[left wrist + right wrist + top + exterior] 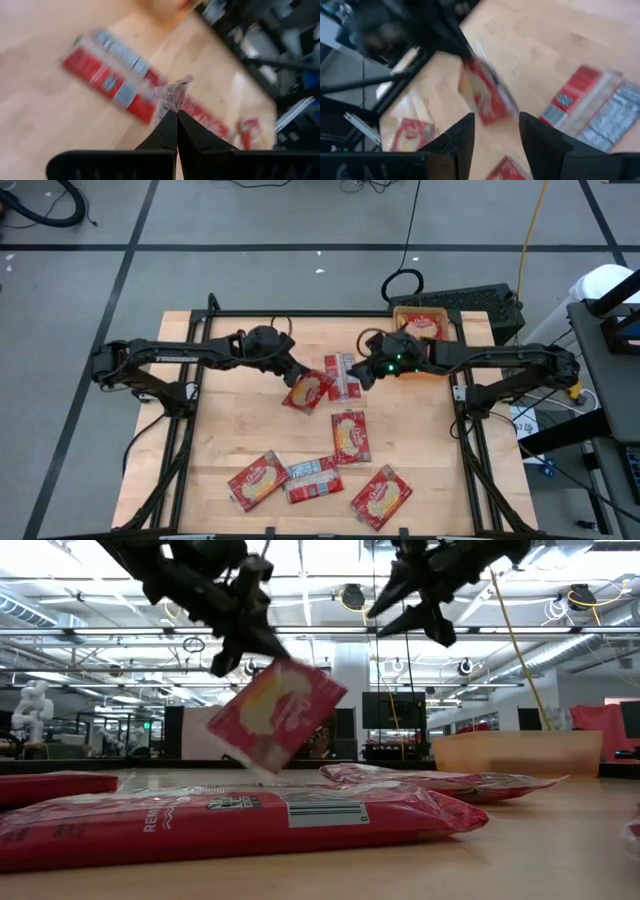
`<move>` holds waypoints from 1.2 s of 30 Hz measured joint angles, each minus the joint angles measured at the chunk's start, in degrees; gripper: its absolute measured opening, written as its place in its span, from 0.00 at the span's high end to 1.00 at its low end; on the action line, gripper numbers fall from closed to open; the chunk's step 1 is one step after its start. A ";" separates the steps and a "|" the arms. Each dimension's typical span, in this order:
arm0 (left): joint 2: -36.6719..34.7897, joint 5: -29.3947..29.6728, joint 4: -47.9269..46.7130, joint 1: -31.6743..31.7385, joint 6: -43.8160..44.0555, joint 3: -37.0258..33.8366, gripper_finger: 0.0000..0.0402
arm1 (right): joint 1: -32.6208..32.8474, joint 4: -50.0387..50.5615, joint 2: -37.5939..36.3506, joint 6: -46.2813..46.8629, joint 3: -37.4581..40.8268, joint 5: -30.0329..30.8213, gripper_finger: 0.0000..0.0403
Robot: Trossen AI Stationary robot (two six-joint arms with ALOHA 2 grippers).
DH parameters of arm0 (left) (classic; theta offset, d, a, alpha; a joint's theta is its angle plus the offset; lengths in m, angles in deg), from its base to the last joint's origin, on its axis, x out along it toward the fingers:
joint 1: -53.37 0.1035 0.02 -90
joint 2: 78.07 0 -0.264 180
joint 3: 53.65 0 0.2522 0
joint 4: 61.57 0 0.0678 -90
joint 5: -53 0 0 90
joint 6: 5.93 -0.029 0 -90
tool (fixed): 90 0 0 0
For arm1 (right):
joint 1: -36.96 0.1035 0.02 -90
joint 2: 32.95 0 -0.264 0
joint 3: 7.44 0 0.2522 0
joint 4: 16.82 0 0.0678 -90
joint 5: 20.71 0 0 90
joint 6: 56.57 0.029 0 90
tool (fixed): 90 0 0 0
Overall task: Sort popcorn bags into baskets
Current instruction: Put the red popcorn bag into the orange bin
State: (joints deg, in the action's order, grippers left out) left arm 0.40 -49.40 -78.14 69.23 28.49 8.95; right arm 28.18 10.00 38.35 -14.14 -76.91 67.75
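Note:
My left gripper [297,373] is shut on a red popcorn bag [307,391], which hangs tilted over the middle of the table [275,715]. My right gripper [362,370] hovers open just right of it, above a bag lying pale side up [343,375], and touches nothing. The orange basket [397,320] stands at the far right with one red bag [422,326] in it. Several more bags lie flat nearer the front: one [349,435] mid-table, others [258,478], [313,478], [381,496] along the near edge. My left gripper pinches the bag's crimped end seam [173,98] between its two shut fingers [167,131]. The fingers slant down from the table's left side. The bag hangs tilted below them with its picture side toward the near edge; whether its lowest corner [258,772] is clear of the table I cannot tell.
Black frame rails run along the table's left side [190,410] and right side [462,420]. Bare wood lies left of the bags [230,420]. A black device [480,302] sits behind the basket.

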 joint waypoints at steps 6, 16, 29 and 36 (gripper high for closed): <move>-4.58 1.20 3.59 0.58 1.70 0.04 1.00 | 2.74 -10.11 -0.50 -1.45 5.22 0.19 0.55; -7.37 1.02 18.08 1.72 6.63 0.11 1.00 | 2.72 -28.11 -0.49 -7.34 13.83 4.72 0.40; -7.56 3.73 30.65 1.88 10.72 0.06 1.00 | -0.75 -36.02 -0.03 -16.26 14.21 6.05 0.38; -7.54 5.21 36.44 3.02 10.61 0.06 1.00 | -5.13 -38.62 0.02 -18.16 14.23 0.42 0.52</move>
State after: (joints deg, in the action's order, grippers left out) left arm -7.14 -44.19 -41.70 72.25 39.10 9.02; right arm 23.04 -28.62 38.36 -32.29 -62.68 68.18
